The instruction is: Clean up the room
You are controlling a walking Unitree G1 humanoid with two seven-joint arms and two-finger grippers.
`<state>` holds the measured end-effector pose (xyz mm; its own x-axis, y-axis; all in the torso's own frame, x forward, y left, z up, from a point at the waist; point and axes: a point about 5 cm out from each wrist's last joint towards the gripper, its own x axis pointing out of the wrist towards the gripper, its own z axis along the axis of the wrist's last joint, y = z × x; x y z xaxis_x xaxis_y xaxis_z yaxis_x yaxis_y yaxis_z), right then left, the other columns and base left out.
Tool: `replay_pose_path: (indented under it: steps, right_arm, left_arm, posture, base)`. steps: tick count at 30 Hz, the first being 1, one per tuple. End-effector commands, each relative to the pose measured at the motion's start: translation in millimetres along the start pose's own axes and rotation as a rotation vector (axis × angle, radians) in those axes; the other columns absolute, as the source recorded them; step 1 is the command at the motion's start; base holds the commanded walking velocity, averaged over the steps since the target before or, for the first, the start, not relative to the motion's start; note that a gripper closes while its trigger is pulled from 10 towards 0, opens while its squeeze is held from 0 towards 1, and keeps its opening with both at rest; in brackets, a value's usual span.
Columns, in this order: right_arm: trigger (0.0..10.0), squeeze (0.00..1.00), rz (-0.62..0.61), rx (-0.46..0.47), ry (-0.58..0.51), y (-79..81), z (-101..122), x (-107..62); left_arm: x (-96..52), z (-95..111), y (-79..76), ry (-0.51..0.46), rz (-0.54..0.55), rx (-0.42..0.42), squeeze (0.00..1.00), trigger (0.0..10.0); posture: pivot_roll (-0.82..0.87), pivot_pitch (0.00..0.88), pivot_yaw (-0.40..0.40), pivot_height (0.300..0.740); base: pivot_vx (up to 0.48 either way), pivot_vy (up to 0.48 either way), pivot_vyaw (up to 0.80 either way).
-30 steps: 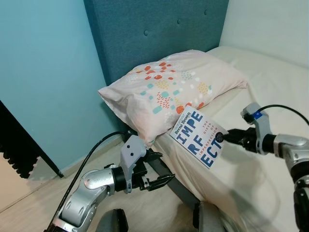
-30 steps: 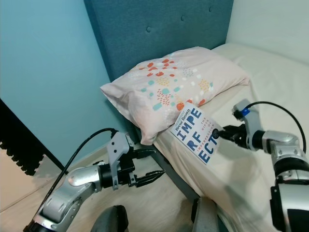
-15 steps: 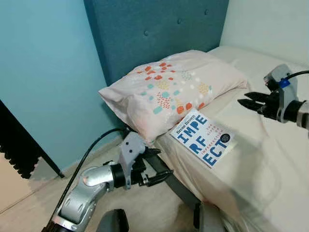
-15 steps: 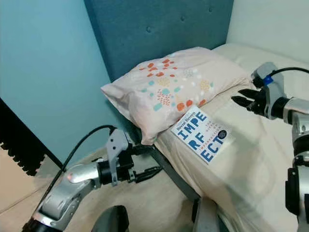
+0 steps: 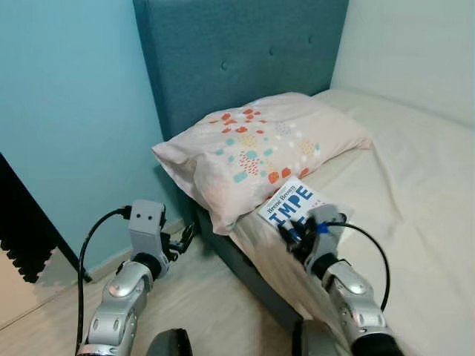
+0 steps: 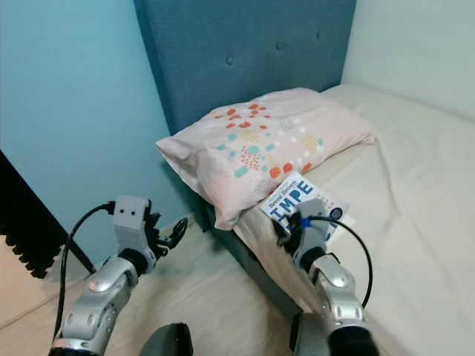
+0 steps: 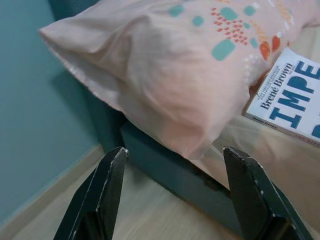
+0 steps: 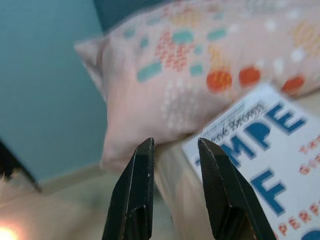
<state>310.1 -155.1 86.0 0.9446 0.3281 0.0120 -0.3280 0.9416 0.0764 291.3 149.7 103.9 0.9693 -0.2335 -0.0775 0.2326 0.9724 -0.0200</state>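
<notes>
A bed (image 5: 415,170) with a cream sheet runs along the right, its dark teal padded headboard (image 5: 237,67) standing against a lighter blue wall (image 5: 67,111). At the head end of the bed, by the near side edge, lies a pale pink pillow (image 5: 260,152) with orange and teal spots; one corner hangs over the bed's side edge. A white book (image 5: 293,205) with large blue letters lies flat on the sheet at the bed's side edge, one end touching the pillow's lower edge. Pale wooden floor (image 5: 215,304) lies beside the bed, and something black (image 5: 22,230) stands against the wall at the far left.

The right gripper (image 5: 291,233) sits low at the bed's side edge, just at the near end of the book, its jaws a little apart and holding nothing; in the right wrist view the fingers (image 8: 135,200) point at the book (image 8: 270,155) and pillow (image 8: 200,75). The left gripper (image 5: 182,239) hangs over the floor beside the bed, below the pillow's overhanging corner, its jaws spread wide and empty
</notes>
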Motion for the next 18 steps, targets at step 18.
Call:
replay_pose_path:
  steps: [18]
  right_arm:
    - [10.0, 0.00, -0.075, -0.044, 0.034, 18.6, -12, -25.6]
  left_arm:
    - [-1.5, -24, 4.7, 0.062, 0.141, 0.059, 0.00, 10.0]
  posture:
    - [-0.03, 0.000, 0.024, 0.620]
  base:
    - [0.000, 0.000, 0.00]
